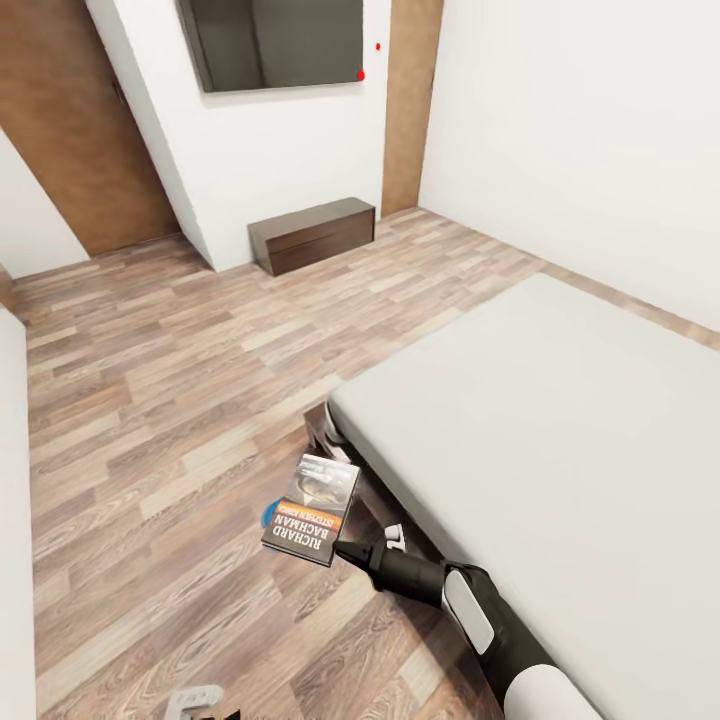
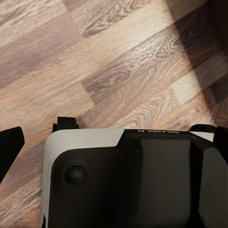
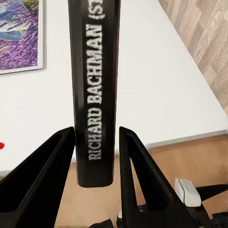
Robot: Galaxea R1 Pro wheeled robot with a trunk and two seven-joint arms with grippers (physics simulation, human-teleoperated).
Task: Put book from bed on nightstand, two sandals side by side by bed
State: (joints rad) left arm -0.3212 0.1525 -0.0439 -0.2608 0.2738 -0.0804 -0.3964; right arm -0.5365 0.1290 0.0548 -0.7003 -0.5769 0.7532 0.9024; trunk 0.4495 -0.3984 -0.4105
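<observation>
**Inspector:** Where is the book point(image 1: 312, 508)?

**Assistant:** Off the bed point(image 1: 560, 440), held over the wood floor point(image 1: 150, 420) just beside the bed's near corner. The right gripper point(image 3: 95, 161) is clamped on its spine, one finger on each side.

**Inspector:** Sandals?

**Assistant:** A blue sliver point(image 1: 268, 516) shows at the book's edge, beside the bed; too hidden to identify.

**Inspector:** Left gripper?

**Assistant:** Its state cannot be told; a dark tip shows over floor.
</observation>
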